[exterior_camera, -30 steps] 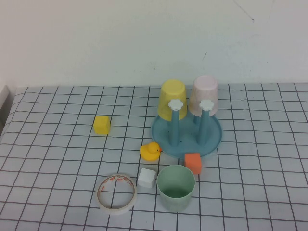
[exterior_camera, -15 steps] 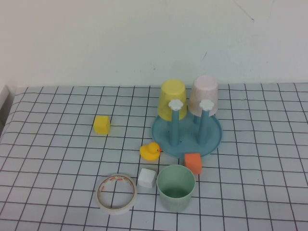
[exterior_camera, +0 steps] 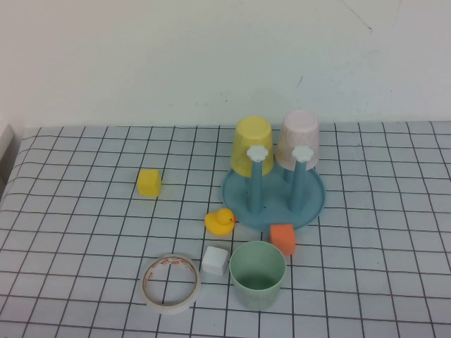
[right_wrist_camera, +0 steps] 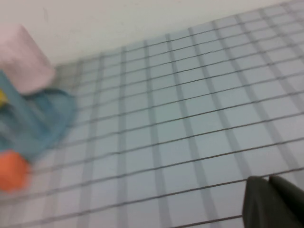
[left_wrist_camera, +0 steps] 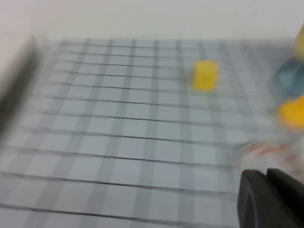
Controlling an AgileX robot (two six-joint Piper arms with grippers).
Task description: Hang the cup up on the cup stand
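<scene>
Left gripper (left_wrist_camera: 270, 197): jaws closed together, holding nothing. It appears only in its own wrist view, as a dark tip well above the gridded tabletop (exterior_camera: 84, 211), on the side where the yellow cube (left_wrist_camera: 205, 74) lies. It is outside the high view.

Right gripper (right_wrist_camera: 273, 202): jaws likewise closed and empty. Its wrist view shows it above bare tabletop, well apart from the cup stand (right_wrist_camera: 35, 118) and the orange cube (right_wrist_camera: 12, 170). It is also outside the high view. Both arms are moving, still clear of the work area.

The cup (exterior_camera: 258, 274) stands upright on the tabletop at the near edge, mouth up, base down. Its long axis is vertical, with the wide open end uppermost. It stands just beside the orange cube (exterior_camera: 282, 239) and the white cube (exterior_camera: 215, 261), and near the tape roll (exterior_camera: 171, 283) and the rubber duck (exterior_camera: 220, 221).

The cup stand (exterior_camera: 310, 204) lies just beyond it. The yellow cup (exterior_camera: 252, 144) and the pink cup (exterior_camera: 299, 138) sit inverted on the rear pegs. The two front pegs (exterior_camera: 258, 179) are bare, capped in white.

Judgement: hanging requires the cup to be inverted, mouth down, over a free front peg. The neighbouring cubes restrict jaw clearance at the cup's sides.
</scene>
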